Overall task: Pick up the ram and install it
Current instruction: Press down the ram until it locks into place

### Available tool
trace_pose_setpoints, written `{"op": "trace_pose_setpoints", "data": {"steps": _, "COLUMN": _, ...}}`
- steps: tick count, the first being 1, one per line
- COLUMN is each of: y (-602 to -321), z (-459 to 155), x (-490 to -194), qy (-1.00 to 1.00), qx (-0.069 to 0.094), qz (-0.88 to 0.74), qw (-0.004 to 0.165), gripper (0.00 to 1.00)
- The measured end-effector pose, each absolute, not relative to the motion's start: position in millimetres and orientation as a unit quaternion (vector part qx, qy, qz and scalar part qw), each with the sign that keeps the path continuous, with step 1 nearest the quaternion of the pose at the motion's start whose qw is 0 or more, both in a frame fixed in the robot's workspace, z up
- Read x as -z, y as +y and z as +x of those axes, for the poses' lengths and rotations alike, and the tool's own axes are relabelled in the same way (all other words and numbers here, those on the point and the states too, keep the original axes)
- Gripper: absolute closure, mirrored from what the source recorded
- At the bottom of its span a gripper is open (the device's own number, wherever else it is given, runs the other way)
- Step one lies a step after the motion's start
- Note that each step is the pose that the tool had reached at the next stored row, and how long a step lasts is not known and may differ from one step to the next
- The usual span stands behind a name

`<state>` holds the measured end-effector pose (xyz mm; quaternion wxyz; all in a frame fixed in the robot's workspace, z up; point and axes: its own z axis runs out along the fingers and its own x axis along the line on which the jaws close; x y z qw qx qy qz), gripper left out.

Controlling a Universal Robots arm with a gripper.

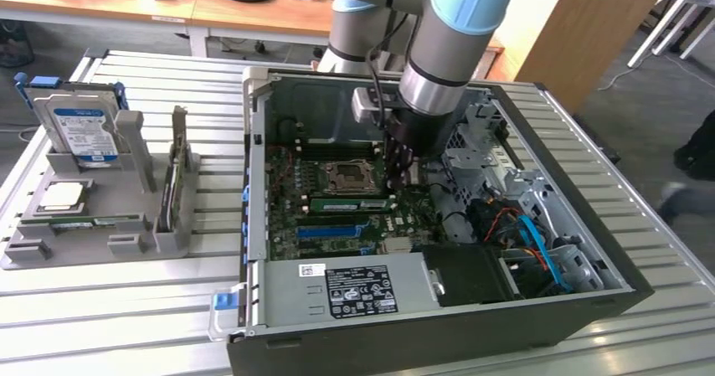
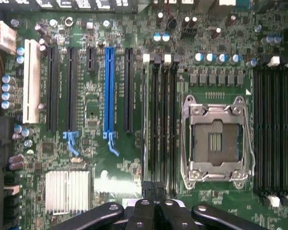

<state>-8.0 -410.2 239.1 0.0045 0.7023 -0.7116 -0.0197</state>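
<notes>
Inside the open computer case [image 1: 447, 309] the arm reaches down over the motherboard [image 2: 101, 96], its gripper [image 2: 153, 189] pinched shut at the end of the memory slots [image 2: 163, 120], where the ram [image 1: 348, 203] sits edge-on beside the empty processor socket [image 2: 213, 141].

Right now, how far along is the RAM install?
Done: the ram stands on edge in a memory slot beside the CPU socket inside the computer case. In hand: the shut gripper sits over one end of it, not gripping it; whether it's pressing, I can't tell. Left: confirming full seating, since the slot latches can't be judged.
</notes>
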Motion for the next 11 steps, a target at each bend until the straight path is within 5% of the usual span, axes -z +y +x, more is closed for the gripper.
{"op": "trace_pose_setpoints", "data": {"steps": 11, "y": -404.7, "z": -26.8, "x": -239.2, "qy": -0.712, "qx": 0.018, "qz": 0.702, "qw": 0.003, "gripper": 0.89}}
